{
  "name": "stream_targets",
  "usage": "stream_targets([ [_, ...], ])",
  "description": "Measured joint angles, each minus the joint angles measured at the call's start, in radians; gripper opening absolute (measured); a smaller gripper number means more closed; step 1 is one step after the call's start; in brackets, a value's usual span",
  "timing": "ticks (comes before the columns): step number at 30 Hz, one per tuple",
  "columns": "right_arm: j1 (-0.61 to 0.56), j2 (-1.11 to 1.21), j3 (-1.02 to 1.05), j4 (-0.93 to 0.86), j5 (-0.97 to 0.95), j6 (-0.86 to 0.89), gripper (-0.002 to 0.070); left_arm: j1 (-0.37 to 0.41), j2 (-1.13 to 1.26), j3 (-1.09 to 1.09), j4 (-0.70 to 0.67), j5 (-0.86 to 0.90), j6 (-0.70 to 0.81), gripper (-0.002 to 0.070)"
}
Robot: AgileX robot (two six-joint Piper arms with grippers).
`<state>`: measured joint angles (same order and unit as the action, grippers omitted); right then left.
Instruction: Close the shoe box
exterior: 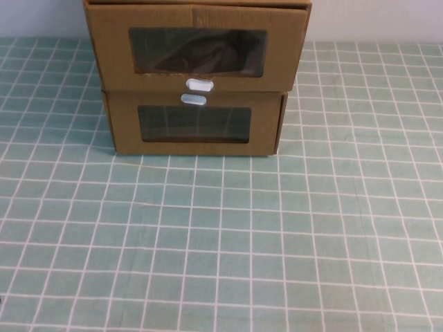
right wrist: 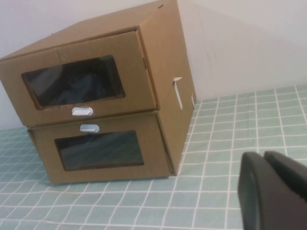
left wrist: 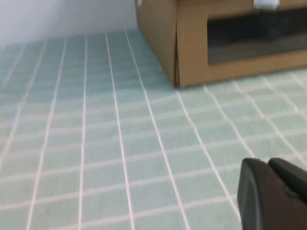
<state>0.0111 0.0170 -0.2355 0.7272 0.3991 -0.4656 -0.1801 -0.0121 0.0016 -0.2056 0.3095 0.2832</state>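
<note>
The shoe box [exterior: 197,48] is the upper of two stacked brown cardboard boxes at the far middle of the table. It has a clear window with a dark shoe behind it and a white tab [exterior: 200,84] below the window. Its drawer front is about flush with the box under it. It also shows in the right wrist view [right wrist: 86,81]. Neither gripper shows in the high view. My left gripper [left wrist: 268,165] is shut and empty, low over the table, well in front of the stack, off to its left. My right gripper [right wrist: 263,155] is shut and empty, off the stack's right front.
The lower cardboard box [exterior: 194,124] has its white tab [exterior: 194,99] above its window and carries the shoe box; it also shows in the left wrist view [left wrist: 225,48]. The green checked tablecloth [exterior: 221,242] covers the table in front. A pale wall stands behind.
</note>
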Motion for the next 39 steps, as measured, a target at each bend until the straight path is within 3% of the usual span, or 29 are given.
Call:
stream_targets([
  [11,0.000,0.000,0.000,0.000,0.056,0.000,-0.0014,0.000,0.000,0.024,0.101,0.078,-0.020,-0.0005],
  [33,0.016,0.000,0.000,0.000,0.225,0.000,-0.0014,0.000,0.000,0.024,0.104,0.080,-0.024,-0.0005],
  [39,0.029,0.000,0.002,-0.107,0.164,0.000,-0.0014,0.000,0.000,0.024,0.104,0.080,-0.024,-0.0005],
])
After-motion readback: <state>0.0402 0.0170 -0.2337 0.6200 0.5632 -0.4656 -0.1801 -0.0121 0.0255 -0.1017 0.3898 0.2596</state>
